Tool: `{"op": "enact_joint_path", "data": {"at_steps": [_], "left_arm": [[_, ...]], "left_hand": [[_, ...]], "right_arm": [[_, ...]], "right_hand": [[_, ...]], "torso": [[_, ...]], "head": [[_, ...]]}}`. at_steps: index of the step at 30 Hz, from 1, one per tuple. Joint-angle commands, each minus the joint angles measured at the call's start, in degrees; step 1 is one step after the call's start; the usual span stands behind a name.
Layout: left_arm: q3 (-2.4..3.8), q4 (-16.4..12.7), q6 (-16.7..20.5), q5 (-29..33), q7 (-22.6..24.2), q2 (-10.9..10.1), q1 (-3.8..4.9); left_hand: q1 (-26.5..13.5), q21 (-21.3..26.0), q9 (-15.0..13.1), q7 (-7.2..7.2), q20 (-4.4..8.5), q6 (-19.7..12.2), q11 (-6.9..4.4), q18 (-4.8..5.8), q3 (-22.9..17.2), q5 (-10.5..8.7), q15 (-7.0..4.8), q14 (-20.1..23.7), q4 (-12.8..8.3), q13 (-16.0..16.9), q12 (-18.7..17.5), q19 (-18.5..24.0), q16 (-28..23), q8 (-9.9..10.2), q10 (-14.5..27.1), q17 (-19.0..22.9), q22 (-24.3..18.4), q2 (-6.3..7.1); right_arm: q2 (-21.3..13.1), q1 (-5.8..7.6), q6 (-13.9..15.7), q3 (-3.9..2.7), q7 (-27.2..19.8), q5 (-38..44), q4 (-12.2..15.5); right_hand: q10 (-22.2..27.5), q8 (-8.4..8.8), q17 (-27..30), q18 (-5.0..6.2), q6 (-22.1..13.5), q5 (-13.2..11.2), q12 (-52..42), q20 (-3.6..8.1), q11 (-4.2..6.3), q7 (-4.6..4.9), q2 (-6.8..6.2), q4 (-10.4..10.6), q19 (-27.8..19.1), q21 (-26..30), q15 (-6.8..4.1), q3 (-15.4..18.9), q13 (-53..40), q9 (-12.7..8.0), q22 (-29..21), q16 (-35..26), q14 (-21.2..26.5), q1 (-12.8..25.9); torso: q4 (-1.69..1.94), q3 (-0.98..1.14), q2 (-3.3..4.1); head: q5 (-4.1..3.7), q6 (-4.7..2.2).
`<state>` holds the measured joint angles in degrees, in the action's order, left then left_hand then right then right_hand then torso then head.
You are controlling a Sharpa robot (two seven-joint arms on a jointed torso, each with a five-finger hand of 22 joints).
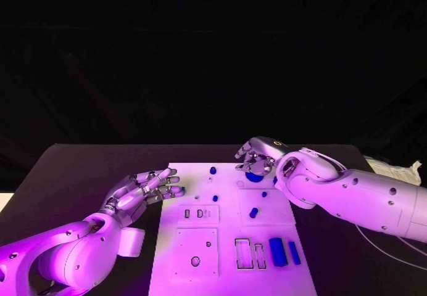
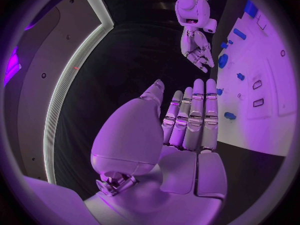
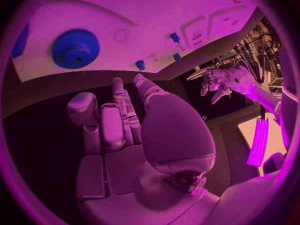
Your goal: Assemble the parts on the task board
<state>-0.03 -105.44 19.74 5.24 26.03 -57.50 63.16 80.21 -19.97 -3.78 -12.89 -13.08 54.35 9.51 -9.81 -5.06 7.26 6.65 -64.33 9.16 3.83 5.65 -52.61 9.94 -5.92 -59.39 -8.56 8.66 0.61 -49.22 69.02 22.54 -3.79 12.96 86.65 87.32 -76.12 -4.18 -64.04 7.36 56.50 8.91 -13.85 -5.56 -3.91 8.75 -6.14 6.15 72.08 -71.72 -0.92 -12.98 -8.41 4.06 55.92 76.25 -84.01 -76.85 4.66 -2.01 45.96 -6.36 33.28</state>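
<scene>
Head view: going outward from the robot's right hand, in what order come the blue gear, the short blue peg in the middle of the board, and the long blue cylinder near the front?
1. Blue gear: at the board's far end, right beneath the right hand.
2. Short blue peg: mid-board, in the right column.
3. Long blue cylinder: lying at the near right of the task board, farthest away.

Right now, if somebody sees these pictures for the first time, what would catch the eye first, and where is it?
First the white board in the middle of the black table, dotted with small blue pieces. Next the two silver hands above it: the right hand hovers with curled fingers over a blue gear near the board's far edge, and the left hand floats with fingers stretched out at the board's left side, holding nothing.
</scene>
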Motion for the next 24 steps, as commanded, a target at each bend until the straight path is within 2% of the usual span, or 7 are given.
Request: {"op": "enact_joint_path", "data": {"at_steps": [1, 4, 5, 6, 10, 15, 24], "left_arm": [[0.04, -0.1, -1.4, 0.1, 0.1, 0.0, 0.07], [0.04, -0.1, -1.5, 0.1, 0.1, 0.0, 0.07], [0.04, 0.0, -1.6, 0.1, 0.1, 0.1, 0.07], [0.04, 0.0, -1.6, 0.1, 0.0, 0.1, 0.07], [0.04, 0.0, -1.7, 0.1, 0.0, 0.1, 0.07], [0.04, 0.1, -1.7, 0.1, 0.0, 0.2, 0.06], [0.04, 0.2, -1.7, 0.1, 0.0, 0.2, 0.06]], "left_hand": [[0.5, 0.1, 0.1, -0.24, 0.06, 0.0, 0.38, -0.63, 0.1, -0.14, 0.18, -0.4, -0.4, -0.1, -0.4, -0.4, -0.2, 0.4, 0.2, -0.1, -0.1, -0.12], [0.5, 0.1, 0.1, -0.24, 0.06, 0.0, 0.38, -0.63, 0.1, -0.14, 0.18, -0.4, -0.4, -0.1, -0.4, -0.4, -0.2, 0.4, 0.2, -0.1, -0.1, -0.12], [0.5, 0.1, 0.1, -0.24, 0.06, 0.0, 0.38, -0.63, 0.1, -0.14, 0.18, -0.4, -0.4, -0.1, -0.4, -0.4, -0.2, 0.4, 0.2, -0.1, -0.1, -0.12], [0.5, 0.1, 0.1, -0.24, 0.06, 0.0, 0.38, -0.63, 0.1, -0.14, 0.18, -0.4, -0.4, -0.1, -0.4, -0.4, -0.2, 0.4, 0.2, -0.1, -0.1, -0.12], [0.5, 0.2, 0.1, -0.23, 0.05, 0.0, 0.39, -0.63, 0.1, -0.14, 0.19, -0.4, -0.4, -0.1, -0.4, -0.4, -0.3, 0.4, 0.2, -0.1, -0.1, -0.14], [0.5, 0.2, 0.1, -0.23, 0.05, 0.0, 0.39, -0.63, 0.1, -0.14, 0.19, -0.4, -0.4, -0.1, -0.4, -0.4, -0.3, 0.4, 0.2, -0.1, -0.1, -0.14], [0.5, 0.2, 0.1, -0.23, 0.05, 0.0, 0.39, -0.63, 0.1, -0.14, 0.19, -0.4, -0.4, -0.1, -0.4, -0.4, -0.3, 0.4, 0.2, -0.1, -0.1, -0.14]], "right_arm": [[-1.6, 0.09, -2.3, -0.08, 3.2, -4.1, 0.4], [-2.6, 0.12, -3.9, -0.12, 4.3, -4.3, 0.1], [-2.8, 0.12, -4.4, -0.12, 4.7, -4.3, 0.0], [-3.0, 0.13, -5.0, -0.13, 5.0, -4.2, -0.1], [-3.2, 0.13, -7.1, -0.13, 6.1, -3.6, -0.4], [-2.8, 0.08, -9.1, -0.13, 7.3, -3.0, -1.2], [-1.7, -0.18, -11.2, -0.12, 8.1, -2.0, -2.5]], "right_hand": [[-3.1, 0.21, -2.5, -1.51, -0.4, 1.2, -4.7, 1.28, 1.52, -1.04, -1.34, 1.0, 1.7, -2.4, -1.05, 2.1, -5.1, -0.1, 3.4, 2.0, -2.9, 0.3], [-3.3, 0.18, -5.5, -2.02, -0.9, 2.8, -11.7, 1.26, 1.6, -1.16, -1.89, 2.2, 3.1, -4.2, -1.02, 4.5, -12.6, -0.1, 6.5, 3.9, -3.1, 0.6], [-0.7, 0.02, -6.8, -2.24, -1.0, 3.3, -19.7, 1.06, 1.47, -0.94, -1.29, 3.0, 3.4, -5.0, -1.45, 6.1, -22.1, 0.0, 7.5, 4.9, -3.1, -0.3], [-0.9, 0.0, -7.9, -2.31, -1.1, 3.2, -26.1, 1.09, 1.45, -0.94, -1.05, 3.8, 3.6, -5.4, -0.91, 7.2, -29.0, 0.0, 8.3, 5.5, -3.1, -0.2], [0.0, -0.16, -11.5, -2.48, -1.4, 3.3, -41.1, 0.72, 1.04, -0.71, -0.26, 6.1, 4.1, -6.6, -0.29, 10.5, -46.3, 0.0, 10.1, 7.5, -3.5, -1.6], [-1.3, -0.32, -12.7, -2.58, -1.3, 3.6, -46.6, 0.45, 0.87, -0.56, 0.06, 7.4, 4.1, -6.9, -0.22, 12.1, -52.4, 0.1, 10.6, 8.2, -3.7, -1.9], [-2.2, -0.79, -13.4, -2.62, -0.7, 4.5, -49.8, 0.43, 0.93, -0.67, 0.65, 7.9, 4.2, -7.1, -0.25, 12.7, -56.0, 0.2, 10.9, 8.5, -3.8, -2.7]], "torso": [[-0.32, 0.02, -0.18], [-0.35, 0.07, -0.19], [-0.33, 0.1, -0.18], [-0.21, 0.09, -0.12], [-0.13, 0.01, -0.13], [-0.06, -0.03, -0.1], [0.16, -0.12, -0.08]], "head": [[-0.2, -0.03], [-0.42, -0.11], [-0.52, -0.06], [-0.7, -0.14], [-0.86, -0.22], [-1.03, -0.16], [-1.07, 0.01]]}}
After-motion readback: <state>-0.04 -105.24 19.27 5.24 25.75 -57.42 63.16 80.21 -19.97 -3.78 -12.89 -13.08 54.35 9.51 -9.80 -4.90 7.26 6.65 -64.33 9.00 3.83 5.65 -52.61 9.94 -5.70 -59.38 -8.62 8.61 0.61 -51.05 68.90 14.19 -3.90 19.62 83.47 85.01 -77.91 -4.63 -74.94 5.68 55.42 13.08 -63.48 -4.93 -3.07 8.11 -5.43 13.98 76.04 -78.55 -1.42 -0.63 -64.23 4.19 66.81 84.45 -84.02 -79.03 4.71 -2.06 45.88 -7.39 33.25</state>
